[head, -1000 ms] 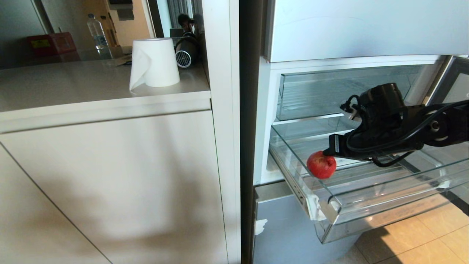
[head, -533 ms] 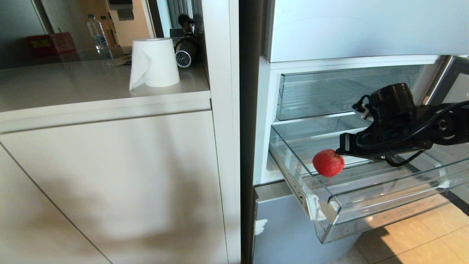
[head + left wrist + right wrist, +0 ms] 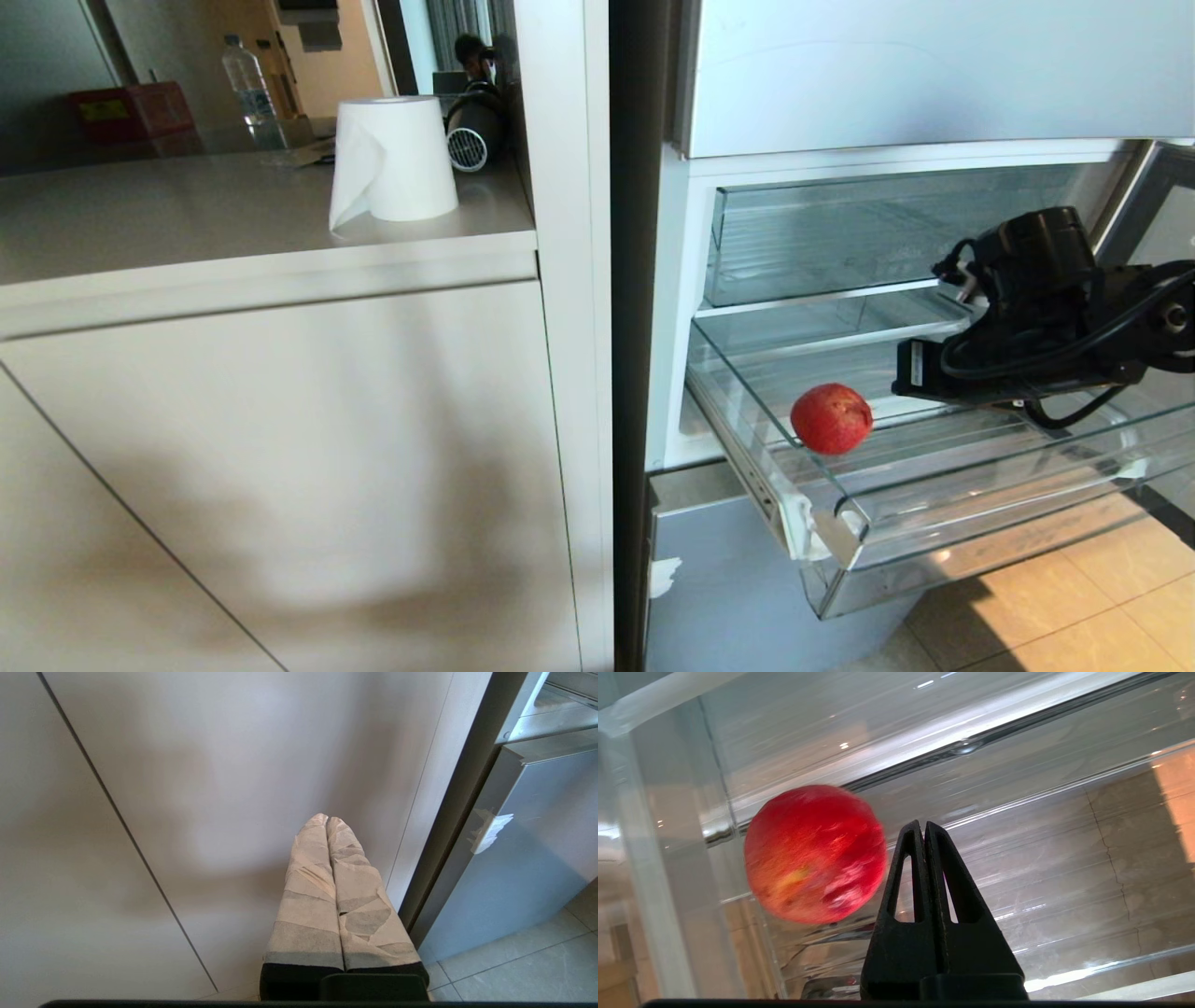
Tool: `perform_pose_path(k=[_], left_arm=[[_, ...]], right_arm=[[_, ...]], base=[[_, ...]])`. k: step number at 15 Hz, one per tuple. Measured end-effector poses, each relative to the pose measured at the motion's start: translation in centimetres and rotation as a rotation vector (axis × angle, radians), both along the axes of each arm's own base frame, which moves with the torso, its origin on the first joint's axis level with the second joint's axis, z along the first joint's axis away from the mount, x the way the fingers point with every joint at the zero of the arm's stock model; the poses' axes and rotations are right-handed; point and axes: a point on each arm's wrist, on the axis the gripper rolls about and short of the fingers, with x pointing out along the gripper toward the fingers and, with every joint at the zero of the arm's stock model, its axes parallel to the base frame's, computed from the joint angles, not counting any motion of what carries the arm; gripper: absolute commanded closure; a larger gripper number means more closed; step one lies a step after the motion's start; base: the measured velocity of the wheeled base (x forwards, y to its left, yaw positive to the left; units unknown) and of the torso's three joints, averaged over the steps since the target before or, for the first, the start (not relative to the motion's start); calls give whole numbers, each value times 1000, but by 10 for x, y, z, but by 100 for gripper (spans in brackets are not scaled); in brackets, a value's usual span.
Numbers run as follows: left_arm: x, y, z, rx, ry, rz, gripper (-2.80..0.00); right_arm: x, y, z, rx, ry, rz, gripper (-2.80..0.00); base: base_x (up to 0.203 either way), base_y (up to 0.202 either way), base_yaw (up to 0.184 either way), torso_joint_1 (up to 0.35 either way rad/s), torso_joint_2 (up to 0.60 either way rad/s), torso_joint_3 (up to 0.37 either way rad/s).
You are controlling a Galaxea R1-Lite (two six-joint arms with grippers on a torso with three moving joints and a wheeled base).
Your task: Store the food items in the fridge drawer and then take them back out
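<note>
A red apple (image 3: 831, 418) (image 3: 815, 854) lies on the ribbed floor of the pulled-out clear fridge drawer (image 3: 934, 534) (image 3: 1041, 835), near its left wall. My right gripper (image 3: 898, 381) (image 3: 923, 823) hovers inside the drawer just to the right of the apple, a small gap away from it. It is shut and holds nothing. My left gripper (image 3: 326, 819) hangs parked in front of the pale cabinet door, its taped fingers (image 3: 308, 868) pressed together and empty.
Above the drawer sits another clear bin (image 3: 840, 233). The silver-blue lower fridge panel (image 3: 709, 579) (image 3: 523, 858) is below it, with tiled floor (image 3: 1074, 607) at the right. On the counter to the left stand a paper roll (image 3: 392, 159) and a water bottle (image 3: 245, 79).
The right gripper has drawn back to the right, away from the apple it was touching. The apple has rolled slightly right and now lies free.
</note>
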Motion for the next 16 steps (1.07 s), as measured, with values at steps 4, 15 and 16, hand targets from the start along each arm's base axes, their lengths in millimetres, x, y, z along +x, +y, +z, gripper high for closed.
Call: perform_pose_path(k=[4, 15, 16], left_arm=[[0, 0, 0, 0, 0, 0, 0], [0, 0, 0, 0, 0, 0, 0], [0, 0, 0, 0, 0, 0, 0]], right_arm=[[-6, 2, 8, 18, -23, 24, 0], [-26, 48, 10, 39, -14, 211, -280], [-29, 49, 11, 39, -17, 217, -280]], base=[[0, 0, 0, 0, 0, 0], [0, 0, 0, 0, 0, 0], [0, 0, 0, 0, 0, 0]])
